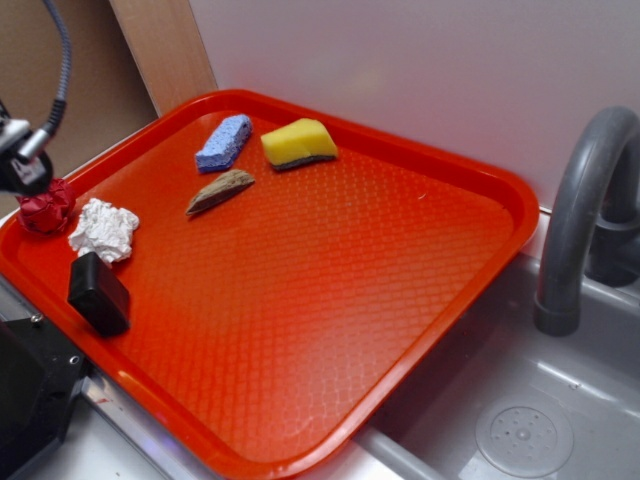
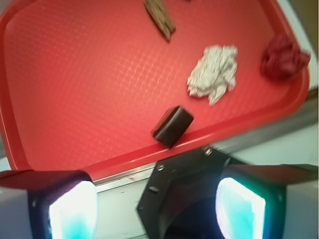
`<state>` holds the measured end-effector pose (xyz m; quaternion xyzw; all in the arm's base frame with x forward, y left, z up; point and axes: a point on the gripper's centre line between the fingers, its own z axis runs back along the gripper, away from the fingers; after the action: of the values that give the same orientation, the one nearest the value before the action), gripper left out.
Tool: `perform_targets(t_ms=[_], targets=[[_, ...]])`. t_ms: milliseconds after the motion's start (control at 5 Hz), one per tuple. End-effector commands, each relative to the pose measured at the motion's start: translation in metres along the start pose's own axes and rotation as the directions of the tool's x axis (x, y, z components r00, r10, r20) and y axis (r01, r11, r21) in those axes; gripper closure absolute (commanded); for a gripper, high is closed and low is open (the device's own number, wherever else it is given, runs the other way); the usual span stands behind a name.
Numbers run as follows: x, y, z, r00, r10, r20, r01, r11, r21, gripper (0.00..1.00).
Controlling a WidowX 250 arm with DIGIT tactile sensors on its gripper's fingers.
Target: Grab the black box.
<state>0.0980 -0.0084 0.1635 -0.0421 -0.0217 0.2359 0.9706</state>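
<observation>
I see the matte black box, rounded at its edges, on the pebbled red tray near the rim, beside a crumpled white paper wad. My end effector hangs open, holding nothing.

Exterior looks down at the red tray; wrist view shares its near corner.

Red textured plastic tray beside sink basin. Lying on it: black box at left rim, white paper wad, red crumpled wad, blue sponge, yellow sponge, brown wedge.
</observation>
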Motion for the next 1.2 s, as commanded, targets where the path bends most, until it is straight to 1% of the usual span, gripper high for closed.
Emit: perform_targets(t_ms=[0, 200, 400, 600, 800, 1000], targets=[[0.029, 0.005, -0.042, 0.976, 0.212, -0.045, -0.214, 0.976, -0.033, 0.0], [0.057, 0.014, -0.075, 0.971, 0.23, -0.059, -0.231, 0.973, -0.004, 0.0], [0.064, 0.019, -0.102, 0.965, 0.243, -0.103, -0.243, 0.97, 0.01, 0.0], [0.052, 0.023, -0.102, 0.969, 0.207, -0.131, -0.21, 0.978, -0.005, 0.0], [0.048, 0.017, -0.08, 0.979, 0.168, -0.115, -0.173, 0.984, -0.033, 0.0], [0.051, 0.016, -0.057, 0.984, 0.162, -0.077, -0.167, 0.983, -0.073, 0.0]])
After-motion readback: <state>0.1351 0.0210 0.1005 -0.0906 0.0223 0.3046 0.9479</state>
